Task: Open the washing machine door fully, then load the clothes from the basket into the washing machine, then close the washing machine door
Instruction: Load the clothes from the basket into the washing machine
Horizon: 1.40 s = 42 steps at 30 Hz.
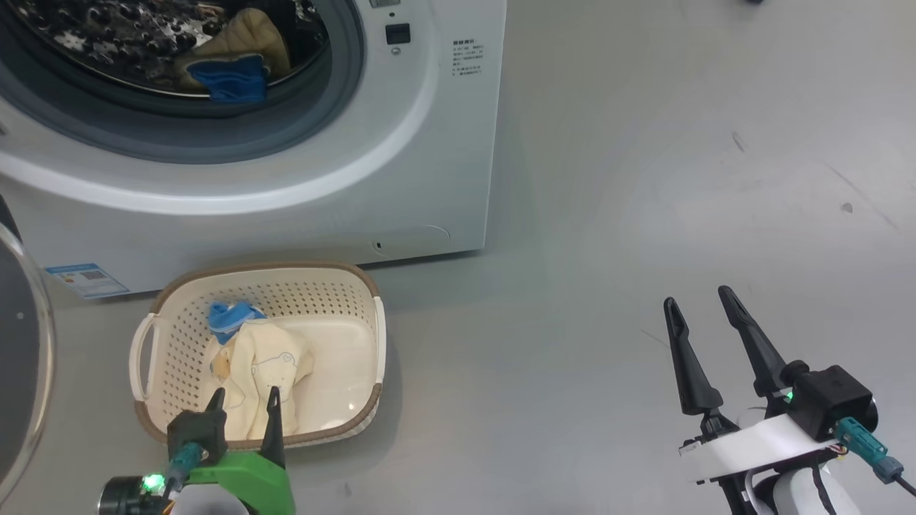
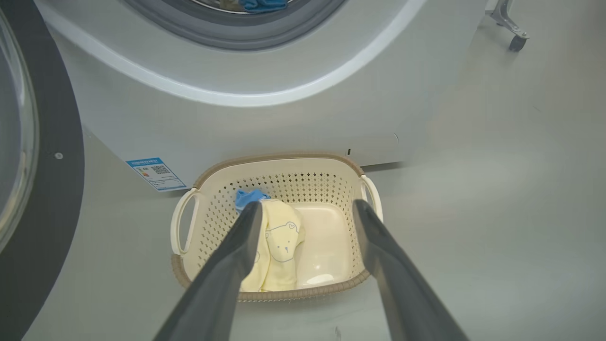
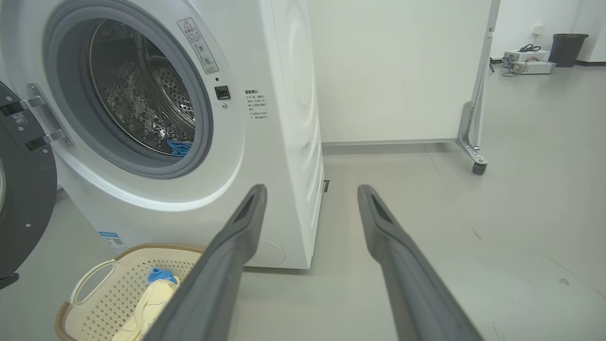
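The white washing machine (image 1: 401,179) stands with its door (image 1: 21,372) swung open at the far left. In its steel drum lies a pale yellow garment with a blue cuff (image 1: 232,57). On the floor in front sits the cream basket (image 1: 376,336), holding more of the clothes (image 1: 261,368), pale yellow with a blue cuff. My left gripper (image 1: 243,397) hovers open over the basket's near rim; in the left wrist view its fingers (image 2: 246,237) frame the clothes (image 2: 279,241) in the basket (image 2: 331,189). My right gripper (image 1: 701,297) is open over bare floor, well to the right.
Grey floor (image 1: 644,179) spreads to the right of the machine. In the right wrist view a white wheeled partition (image 3: 402,71) stands behind the machine, and a dark bin (image 3: 567,47) with boxes sits far back right.
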Available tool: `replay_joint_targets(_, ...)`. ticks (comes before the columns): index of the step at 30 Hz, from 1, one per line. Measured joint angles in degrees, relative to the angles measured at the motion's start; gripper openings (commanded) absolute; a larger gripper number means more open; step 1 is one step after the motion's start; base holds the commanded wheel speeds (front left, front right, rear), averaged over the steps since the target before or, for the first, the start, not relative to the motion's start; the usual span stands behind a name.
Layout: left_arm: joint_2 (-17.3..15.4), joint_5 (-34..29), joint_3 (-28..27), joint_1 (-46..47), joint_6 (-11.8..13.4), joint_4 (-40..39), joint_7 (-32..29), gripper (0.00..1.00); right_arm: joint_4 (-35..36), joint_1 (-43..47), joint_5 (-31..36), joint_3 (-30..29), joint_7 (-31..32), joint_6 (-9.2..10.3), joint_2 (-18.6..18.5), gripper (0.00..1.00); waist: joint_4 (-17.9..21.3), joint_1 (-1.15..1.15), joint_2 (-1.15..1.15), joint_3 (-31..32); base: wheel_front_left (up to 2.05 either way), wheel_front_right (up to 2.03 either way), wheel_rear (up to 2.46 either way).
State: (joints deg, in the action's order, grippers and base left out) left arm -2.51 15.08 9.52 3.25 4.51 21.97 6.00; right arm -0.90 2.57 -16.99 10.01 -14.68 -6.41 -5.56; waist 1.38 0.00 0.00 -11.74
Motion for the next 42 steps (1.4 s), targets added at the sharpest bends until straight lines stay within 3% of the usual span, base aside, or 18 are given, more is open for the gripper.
replay_joint_targets(19,-0.82,2.19,-3.15,20.01,0.05,16.57,-12.78,1.0,2.26,-6.87,-1.3,0.62,0.0,-0.09,0.18,1.0,6.25,0.0,0.0,-13.48,0.0,0.0,0.0)
replay_joint_targets(42,-8.55,4.59,-9.51,39.31,1.31,24.93,-22.79,1.0,5.47,-14.25,-4.6,-0.05,0.0,-0.56,1.75,1.0,13.6,0.01,0.0,-31.16,0.0,0.0,0.0)
